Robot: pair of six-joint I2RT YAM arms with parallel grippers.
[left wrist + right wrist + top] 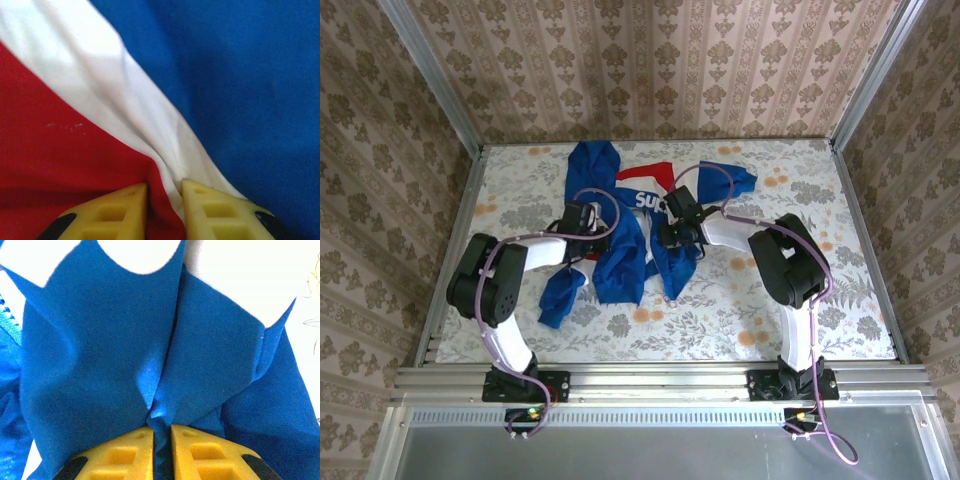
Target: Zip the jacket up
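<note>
Jacket (pixel 620 255) count is one: a single royal-blue garment lying crumpled on the table (pixel 800 330), around the table's middle and reaching up close to the table's far edge. Its long axis runs roughly from the table's far edge toward the table's near edge, leaning a little to the left as it comes nearer. The front is open, and two blue front panels hang apart side by side toward the table's near edge. One sleeve trails off toward the table's near-left part and another blue piece spreads toward the table's far-right part. White lettering (pixel 646 201) sits on the band across the chest, with a patch of red just beyond it toward the table's far edge; which end carries the hood I cannot tell. Two arms reach in from the table's near edge, the left arm (pixel 495 280) and the right arm (pixel 785 260), one to each side of the jacket. The left gripper (pixel 165 192) has its two yellow fingers (pixel 125 210) still part open, with a fold of the jacket lying between them just where the red band (pixel 60 150) meets the white band (pixel 100 75); plain blue cloth lies to the right of that. The right gripper (pixel 162 432) is closed down to a narrow slot, and a gathered pleat of blue jacket cloth is clamped between its two yellow fingers (pixel 200 455), the cloth fanning out above them.
</note>
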